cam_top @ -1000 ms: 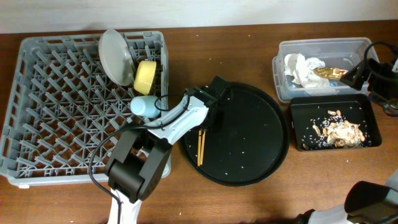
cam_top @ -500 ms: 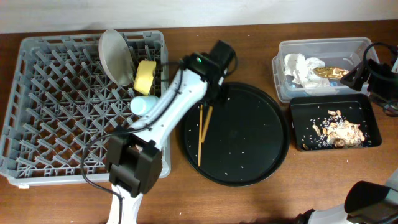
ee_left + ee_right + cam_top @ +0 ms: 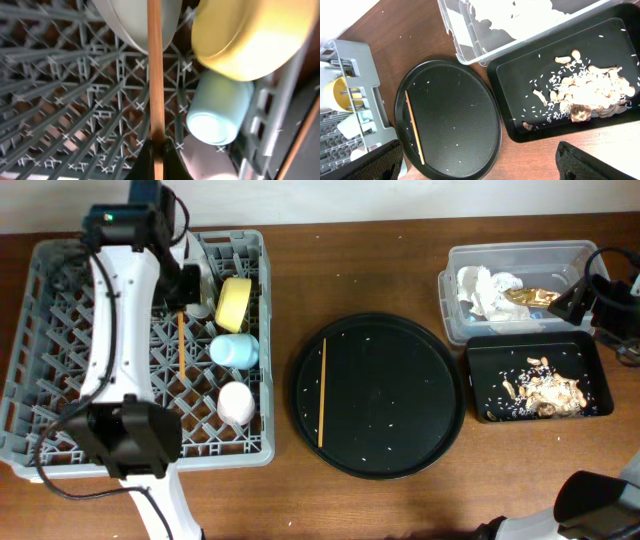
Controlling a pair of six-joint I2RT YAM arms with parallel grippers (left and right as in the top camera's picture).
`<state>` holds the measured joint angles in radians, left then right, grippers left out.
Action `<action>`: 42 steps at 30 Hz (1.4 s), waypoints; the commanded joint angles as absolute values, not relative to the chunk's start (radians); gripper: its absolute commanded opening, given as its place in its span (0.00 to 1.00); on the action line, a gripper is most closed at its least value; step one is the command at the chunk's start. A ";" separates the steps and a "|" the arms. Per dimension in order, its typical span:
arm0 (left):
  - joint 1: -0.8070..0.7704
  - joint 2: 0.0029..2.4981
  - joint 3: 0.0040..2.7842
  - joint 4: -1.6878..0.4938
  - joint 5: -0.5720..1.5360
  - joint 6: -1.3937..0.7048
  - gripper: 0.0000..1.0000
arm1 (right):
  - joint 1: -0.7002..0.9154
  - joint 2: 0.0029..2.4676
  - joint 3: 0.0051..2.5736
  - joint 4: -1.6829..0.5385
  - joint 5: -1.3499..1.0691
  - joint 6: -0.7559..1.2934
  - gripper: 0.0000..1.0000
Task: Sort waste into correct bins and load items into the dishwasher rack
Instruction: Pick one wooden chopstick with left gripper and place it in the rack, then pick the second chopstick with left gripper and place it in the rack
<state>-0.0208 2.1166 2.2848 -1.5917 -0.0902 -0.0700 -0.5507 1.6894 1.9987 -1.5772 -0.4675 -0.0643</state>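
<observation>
My left gripper [image 3: 183, 302] is shut on one wooden chopstick [image 3: 181, 345] over the grey dishwasher rack [image 3: 60, 380]; the left wrist view shows the chopstick [image 3: 155, 75] clamped between the jaws [image 3: 158, 162]. Beside it in the rack are the plate [image 3: 135, 20], yellow bowl [image 3: 233, 303], blue cup [image 3: 235, 350] and pink cup [image 3: 236, 402]. The second chopstick [image 3: 322, 395] lies on the round black tray [image 3: 400, 395]. My right gripper [image 3: 482, 169] is open and empty at the far right. Tissue [image 3: 485, 290] and gold foil [image 3: 530, 296] lie in the clear tub [image 3: 455, 325]; food scraps [image 3: 545, 390] lie in the black rectangular tray [image 3: 478, 380].
The round black tray carries scattered rice grains. The tub and rectangular tray stand one behind the other at the right edge. The round black tray lies between rack and bins. My left arm [image 3: 110, 330] stretches across the rack.
My left gripper has carried one chopstick from the round tray leftward to above the rack. The other chopstick stays on the tray. The right arm has not moved.
</observation>
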 commanded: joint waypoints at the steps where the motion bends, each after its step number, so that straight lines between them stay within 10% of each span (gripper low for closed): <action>1: -0.021 2.111 2.111 -1.500 -0.103 -0.050 0.02 | -0.543 1.694 2.001 -1.578 -0.450 -0.074 0.98; 5: -0.023 2.111 2.077 -1.464 -0.102 -0.028 0.66 | -0.543 1.694 2.001 -1.579 -0.435 -0.074 0.98; 15: -0.464 2.143 2.233 -1.470 0.108 -0.133 0.70 | -0.543 1.694 2.001 -1.587 -0.436 -0.074 0.98; 27: -0.603 2.211 1.651 -1.005 -0.029 -0.442 0.52 | -0.543 1.694 2.001 -1.594 -0.436 -0.074 0.98; 31: -0.602 2.213 1.623 -0.982 -0.023 -0.448 0.20 | -0.543 1.694 2.001 -1.594 -0.436 -0.074 0.98; 35: -0.602 2.213 1.623 -0.977 -0.022 -0.449 0.01 | -0.543 1.694 2.001 -1.594 -0.436 -0.074 0.98; 42: -0.536 2.203 2.227 -1.385 -0.062 -0.335 0.01 | -0.543 1.694 2.001 -1.593 -0.436 -0.074 0.98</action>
<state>-0.5911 2.2173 1.9507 -1.2160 -0.0223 -0.4107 -0.5499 1.6897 1.9987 -1.5921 -0.4446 -0.0639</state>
